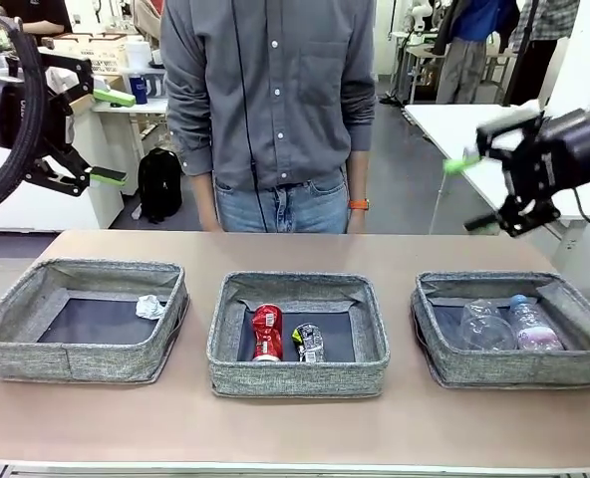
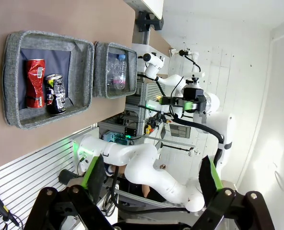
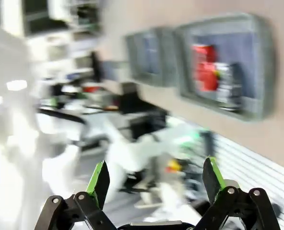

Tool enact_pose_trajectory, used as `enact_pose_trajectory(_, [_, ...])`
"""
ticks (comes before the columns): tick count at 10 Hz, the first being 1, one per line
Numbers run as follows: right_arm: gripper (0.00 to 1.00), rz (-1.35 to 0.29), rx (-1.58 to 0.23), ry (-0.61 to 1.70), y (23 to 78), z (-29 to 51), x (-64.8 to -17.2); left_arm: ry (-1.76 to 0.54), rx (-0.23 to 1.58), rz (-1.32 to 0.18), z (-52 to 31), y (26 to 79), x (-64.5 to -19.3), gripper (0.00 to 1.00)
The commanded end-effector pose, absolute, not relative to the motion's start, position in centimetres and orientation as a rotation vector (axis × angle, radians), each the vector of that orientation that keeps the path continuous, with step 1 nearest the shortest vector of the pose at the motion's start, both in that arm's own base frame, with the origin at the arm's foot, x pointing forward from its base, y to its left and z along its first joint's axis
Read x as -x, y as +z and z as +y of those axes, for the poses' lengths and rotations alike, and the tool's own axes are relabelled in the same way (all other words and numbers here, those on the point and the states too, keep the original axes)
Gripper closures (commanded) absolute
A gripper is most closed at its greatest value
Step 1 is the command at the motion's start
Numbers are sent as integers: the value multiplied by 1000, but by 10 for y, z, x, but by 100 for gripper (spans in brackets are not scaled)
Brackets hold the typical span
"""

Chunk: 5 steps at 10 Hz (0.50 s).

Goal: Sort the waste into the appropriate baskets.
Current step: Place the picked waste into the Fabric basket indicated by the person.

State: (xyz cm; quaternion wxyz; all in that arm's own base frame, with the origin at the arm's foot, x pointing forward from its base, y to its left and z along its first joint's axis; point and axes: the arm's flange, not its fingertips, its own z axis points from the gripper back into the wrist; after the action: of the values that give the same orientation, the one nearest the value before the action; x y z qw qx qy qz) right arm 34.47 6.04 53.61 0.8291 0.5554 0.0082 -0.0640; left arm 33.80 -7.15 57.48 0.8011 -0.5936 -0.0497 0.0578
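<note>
Looks like the sorting is pretty much wrapped up, judging by how everything sits. Three grey woven baskets run in a row across the lower half of the front view. The basket at lower left (image 1: 36, 339) has just the crumpled white paper ball (image 1: 150, 307), tucked into its far right corner. The middle basket (image 1: 297, 376) has both cans lying side by side on the dark base: the crushed red can (image 1: 266, 333) on the left and the crushed dark multicoloured can (image 1: 309, 343) just beside it. The basket at lower right (image 1: 514, 370) holds the plastics, with the clear plastic cup (image 1: 485, 326) right next to the clear bottle with pink label (image 1: 530, 325). So it reads as paper, metal, plastic, one kind per bin, which makes sense for the task.

I can't spot any loose litter on the bare brown table (image 1: 295, 428).

Both arms are up high, well apart from the baskets, probably because there's nothing left to grab. The left gripper (image 1: 111, 136) sits at the upper left of the front view with its green-padded fingers spread wide and nothing between them. The right gripper (image 1: 479, 189) is at the upper right, also spread open and empty; its wrist view is smeared, so my guess is it's moving.

A person in a grey shirt (image 1: 270, 90) stands at the far side of the table.
</note>
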Motion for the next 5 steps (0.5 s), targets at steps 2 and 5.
enact_pose_trajectory(2, [0,-136,-1446,-198,527,89,-347,123,1264,-96,-70,576,-337,0])
enact_pose_trajectory(5, [0,-49,-1430,-230,538,66,-350,123,1264,-96,-70,576,-337,0])
